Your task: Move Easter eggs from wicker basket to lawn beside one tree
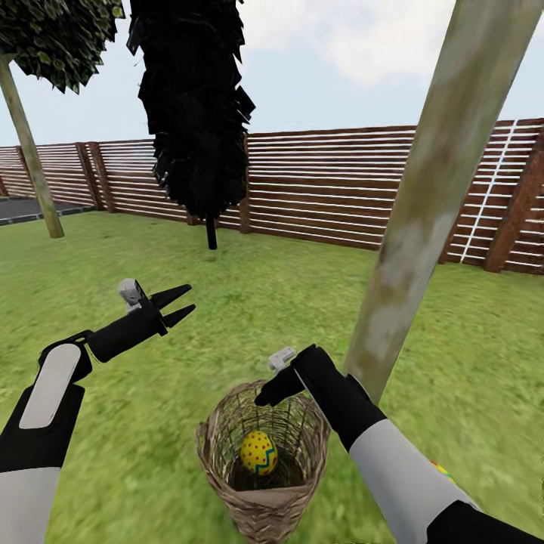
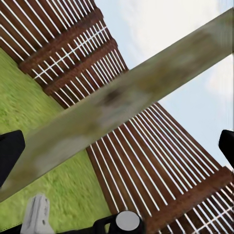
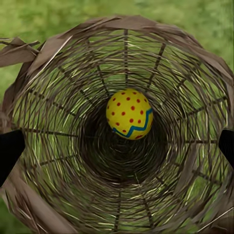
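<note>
Nothing readable anywhere here, honestly: no text, labels, brand names, numbers or signs on anything in these shots.

fenced garden [image 1: 332, 189]: lawn [image 1: 249, 302], tree [image 1: 431, 204]

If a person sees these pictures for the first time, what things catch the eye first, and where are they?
First, the yellow Easter egg with red dots and a blue zigzag, lying alone deep inside the wicker basket on the lawn. The right claw hangs at the basket's rim, pointing in. Just behind stands the pale tree trunk, leaning across the brown slatted fence.
</note>
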Robot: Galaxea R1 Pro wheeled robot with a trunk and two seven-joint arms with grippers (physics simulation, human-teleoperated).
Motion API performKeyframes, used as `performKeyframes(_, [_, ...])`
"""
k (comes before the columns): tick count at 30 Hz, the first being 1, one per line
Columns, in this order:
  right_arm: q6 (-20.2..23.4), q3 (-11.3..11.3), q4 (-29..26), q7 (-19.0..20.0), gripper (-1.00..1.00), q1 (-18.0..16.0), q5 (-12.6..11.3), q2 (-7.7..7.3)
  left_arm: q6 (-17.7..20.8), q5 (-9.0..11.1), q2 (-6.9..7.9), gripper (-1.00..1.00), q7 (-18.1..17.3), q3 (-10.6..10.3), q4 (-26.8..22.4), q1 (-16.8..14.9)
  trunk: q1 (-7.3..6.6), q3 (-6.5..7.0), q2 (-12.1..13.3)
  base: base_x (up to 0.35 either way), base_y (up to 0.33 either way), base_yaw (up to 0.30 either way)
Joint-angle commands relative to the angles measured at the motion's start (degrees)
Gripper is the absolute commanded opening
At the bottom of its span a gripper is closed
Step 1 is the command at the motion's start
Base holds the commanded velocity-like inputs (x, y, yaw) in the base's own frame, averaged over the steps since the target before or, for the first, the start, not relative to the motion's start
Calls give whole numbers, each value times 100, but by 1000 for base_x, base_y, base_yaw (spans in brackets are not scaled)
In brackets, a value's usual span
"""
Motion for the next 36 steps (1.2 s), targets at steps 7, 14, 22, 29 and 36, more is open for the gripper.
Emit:
performKeyframes(7, [16, 3, 144, 40, 100, -6, 57, 4, 28, -39, 1, 100, -43, 7, 4, -3, -1, 19, -2, 0, 309, -271])
performKeyframes(14, [2, 4, 442, -613, 100, -6, 49, 15, 27, -38, 1, 100, -38, 6, 131, -2, -1, 34, -2, 0, 206, -189])
performKeyframes(22, [-348, 12, 806, -1335, 100, -3, -78, 26, 30, -32, -1, 100, -37, -5, 137, -2, -1, 34, -2, 0, 10, -10])
performKeyframes(29, [-900, 28, 1467, -1736, 100, -10, -432, 26, 30, -39, -117, 100, -245, -8, 144, 4, -1, 34, -2, 0, 0, 0])
performKeyframes(36, [-988, 38, 1552, -1745, 100, -14, -549, 26, 30, -49, -132, 100, -392, -16, 154, 57, 43, -2, -83, 0, 0, 0])
